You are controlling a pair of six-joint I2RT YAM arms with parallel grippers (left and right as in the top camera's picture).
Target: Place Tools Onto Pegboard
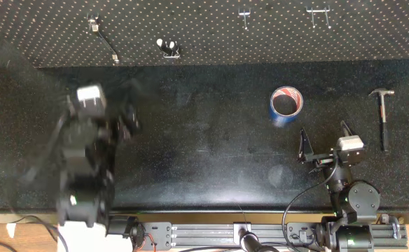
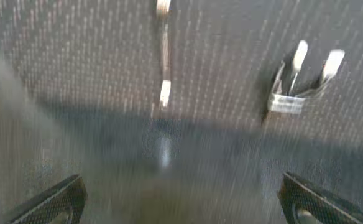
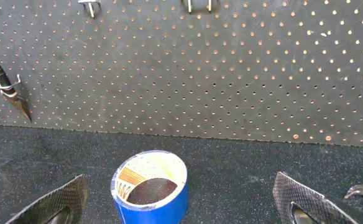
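Top view shows one blue tape roll [image 1: 283, 119] and one hammer [image 1: 383, 119].

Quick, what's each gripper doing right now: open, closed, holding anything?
Left gripper: open, holding nothing.
Right gripper: open, holding nothing.
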